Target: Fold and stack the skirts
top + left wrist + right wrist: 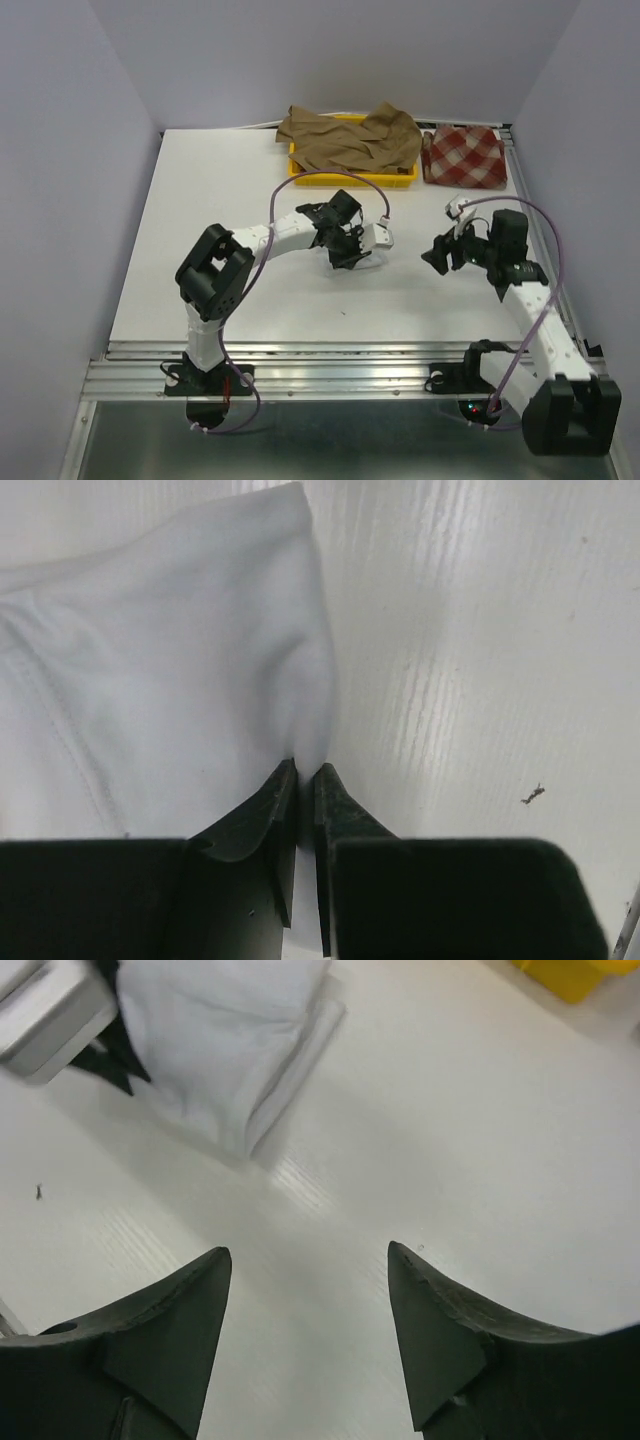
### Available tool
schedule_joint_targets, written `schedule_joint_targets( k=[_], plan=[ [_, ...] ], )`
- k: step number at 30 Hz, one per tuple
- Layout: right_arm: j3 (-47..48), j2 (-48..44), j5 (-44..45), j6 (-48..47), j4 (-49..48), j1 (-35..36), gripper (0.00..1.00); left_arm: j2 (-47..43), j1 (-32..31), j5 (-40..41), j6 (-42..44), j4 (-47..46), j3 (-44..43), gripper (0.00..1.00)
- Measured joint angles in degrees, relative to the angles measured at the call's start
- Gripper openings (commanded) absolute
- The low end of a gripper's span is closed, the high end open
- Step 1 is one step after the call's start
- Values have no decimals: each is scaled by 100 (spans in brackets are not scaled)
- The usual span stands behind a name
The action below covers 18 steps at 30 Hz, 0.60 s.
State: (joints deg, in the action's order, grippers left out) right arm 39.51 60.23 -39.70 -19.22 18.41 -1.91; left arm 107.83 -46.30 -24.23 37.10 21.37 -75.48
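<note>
On the big white table (200,250), the tan-brown cloth skirt (345,140) lies bunched over the yellow plastic tray (345,179) at the back. The red-and-beige checked skirt (463,155) sits just beside it. The soft white skirt (170,680) lies mid-table, its edge pinched tight in the left gripper (305,780). The right gripper (310,1260) hangs near, fingers wide apart, holding nothing.

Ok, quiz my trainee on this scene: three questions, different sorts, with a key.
1. True or false: the tan skirt lies draped over the yellow tray.
2. Fill in: in the top view, the checked skirt lies to the tray's ___.
3. The left hand is shut on: A) the white skirt, B) the checked skirt, C) nothing.
Key: 1 true; 2 right; 3 A.
</note>
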Motion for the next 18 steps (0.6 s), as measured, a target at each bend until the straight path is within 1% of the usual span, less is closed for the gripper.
schedule_joint_targets(
  k=[3, 5, 9, 12, 15, 18],
  plan=[
    [-850, -1615, -188, -1189, -66, 249, 66, 229, 94, -476, 238, 407, -422, 7],
    [-1126, -2142, -208, -1661, -122, 568, 67, 466, 168, -831, 435, 737, -745, 7],
    [-1786, -2765, -138, -2780, -278, 1318, 76, 946, 299, -1373, 782, 1427, -1290, 7],
    [-2059, -2699, -118, -3587, -304, 1617, 79, 1152, 365, -1622, 1001, 1814, -1499, 7],
    [-2079, -2155, -111, -4301, -529, 1827, 82, 1296, 431, -1814, 1187, 2201, -1655, 7],
    [-2076, -1436, -46, -4730, -824, 2138, 81, 1325, 459, -1954, 1268, 2420, -1759, 7]
  ],
)
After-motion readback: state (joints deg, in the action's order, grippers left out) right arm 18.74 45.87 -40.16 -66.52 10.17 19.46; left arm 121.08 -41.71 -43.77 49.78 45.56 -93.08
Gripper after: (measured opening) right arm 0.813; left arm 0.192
